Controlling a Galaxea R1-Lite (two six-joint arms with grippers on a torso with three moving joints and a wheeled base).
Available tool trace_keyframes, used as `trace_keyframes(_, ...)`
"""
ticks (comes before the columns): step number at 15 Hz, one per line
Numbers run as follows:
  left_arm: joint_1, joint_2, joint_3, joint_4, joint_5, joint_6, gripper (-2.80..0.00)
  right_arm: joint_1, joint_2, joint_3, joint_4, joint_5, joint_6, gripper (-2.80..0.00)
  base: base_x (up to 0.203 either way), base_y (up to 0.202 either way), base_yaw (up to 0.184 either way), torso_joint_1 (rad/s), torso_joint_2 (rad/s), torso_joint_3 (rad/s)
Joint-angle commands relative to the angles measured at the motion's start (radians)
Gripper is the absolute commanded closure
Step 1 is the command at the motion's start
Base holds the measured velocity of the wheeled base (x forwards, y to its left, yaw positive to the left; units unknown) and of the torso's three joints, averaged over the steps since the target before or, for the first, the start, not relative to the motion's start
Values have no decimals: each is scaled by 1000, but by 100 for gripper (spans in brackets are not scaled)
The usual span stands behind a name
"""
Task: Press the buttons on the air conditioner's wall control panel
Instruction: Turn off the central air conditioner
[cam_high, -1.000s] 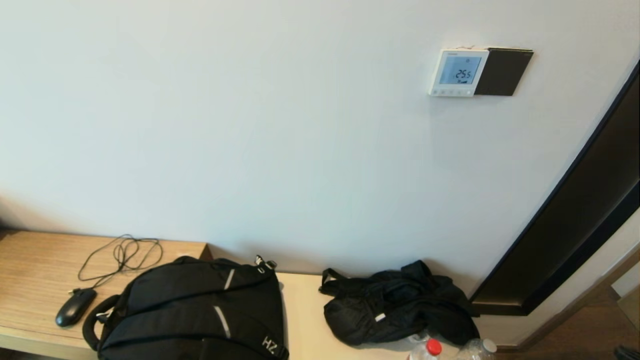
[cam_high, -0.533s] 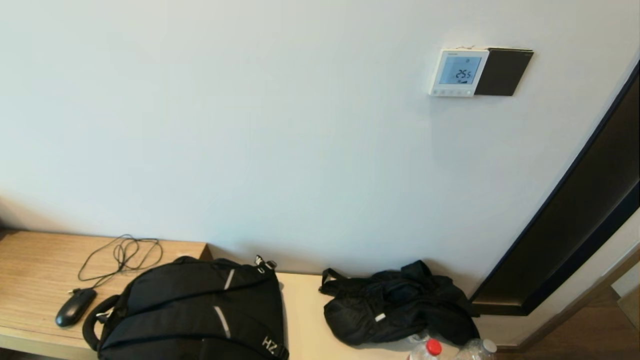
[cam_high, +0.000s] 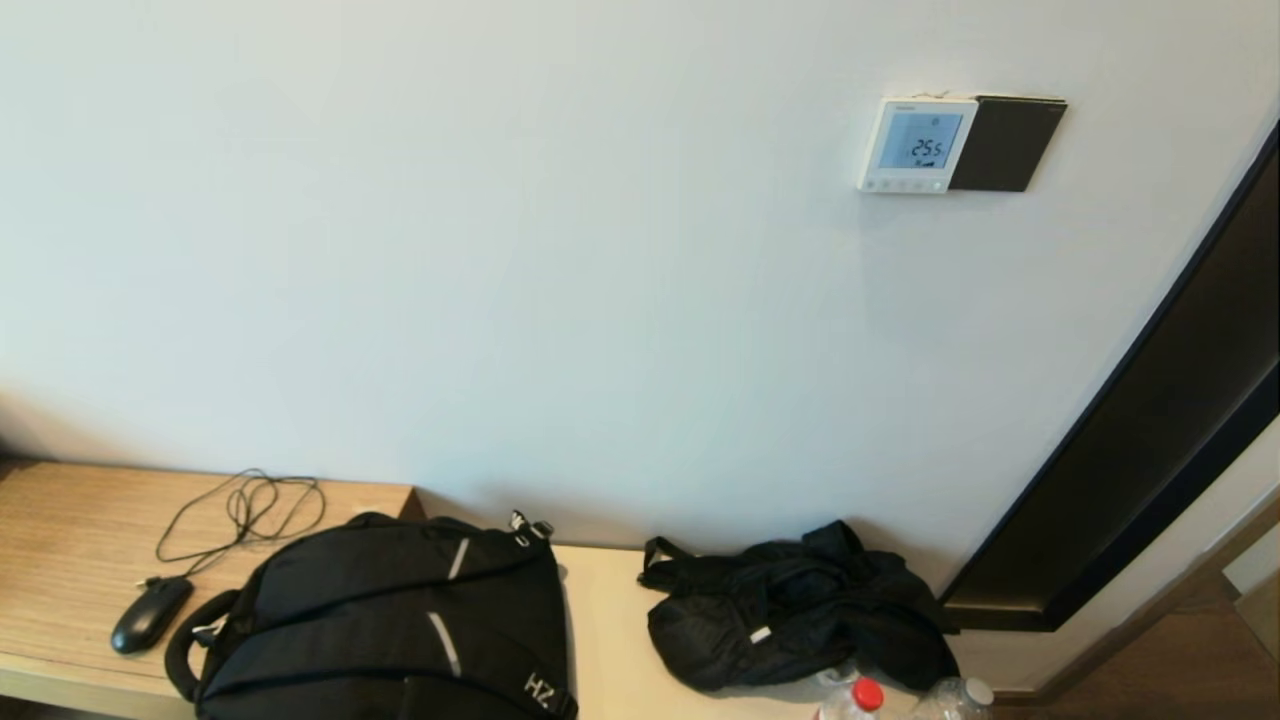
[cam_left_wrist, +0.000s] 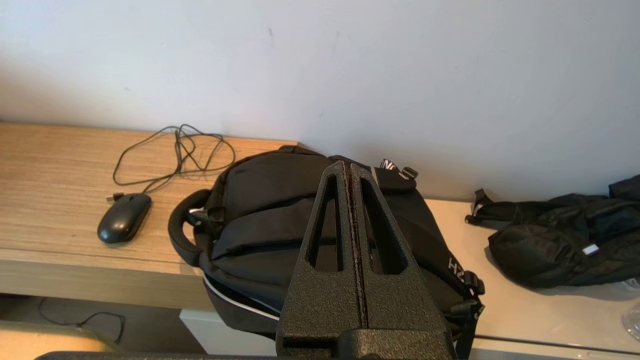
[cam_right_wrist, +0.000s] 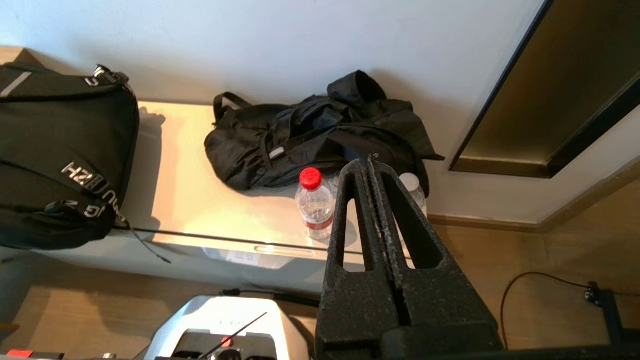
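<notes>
- Left wrist view has the left gripper (cam_left_wrist: 350, 167) with its two black textured fingers pressed flat together, nothing between them, hanging over the big black fabric backpack (cam_left_wrist: 280, 225).
- Out from that claw at about 9 o'clock, a black computer mouse (cam_left_wrist: 124, 224) sits on the light wood-grain desk (cam_left_wrist: 45, 185), its thin black cable (cam_left_wrist: 175, 152) looped in a loose tangle behind it near the wall.
- Right wrist view: the right gripper (cam_right_wrist: 371, 161) is closed up the same way, fingers touching along their whole length, holding nothing.
- Just beside its tip at roughly 9 o'clock stands a clear plastic bottle with a red cap (cam_right_wrist: 314, 202); a second clear bottle with a white cap (cam_right_wrist: 411, 184) peeks out on the other side, partly hidden.
- Beyond both, around 11 o'clock, a crumpled black fabric bag (cam_right_wrist: 310, 132) lies on the pale cream counter (cam_right_wrist: 180, 200).
- Neither arm shows in the head view.
- Up at about 2 o'clock there, the small square white wall control panel (cam_high: 916, 143) has its pale blue screen lit with digits, and the row of tiny buttons (cam_high: 905, 184) runs along its bottom edge.
- A plain black square plate (cam_high: 1005, 143) sits touching its right side.
</notes>
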Motion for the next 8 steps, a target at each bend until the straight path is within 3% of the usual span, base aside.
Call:
trace_keyframes(1,0,0,0,0,0,0,0,-2,-48,11,-6,-1,-1,0,0,0,0,0,0,0)
trace_keyframes(8,0,0,0,0,0,0,0,-3,-121,45,-70,-4,1,0,0,0,0,0,0,0)
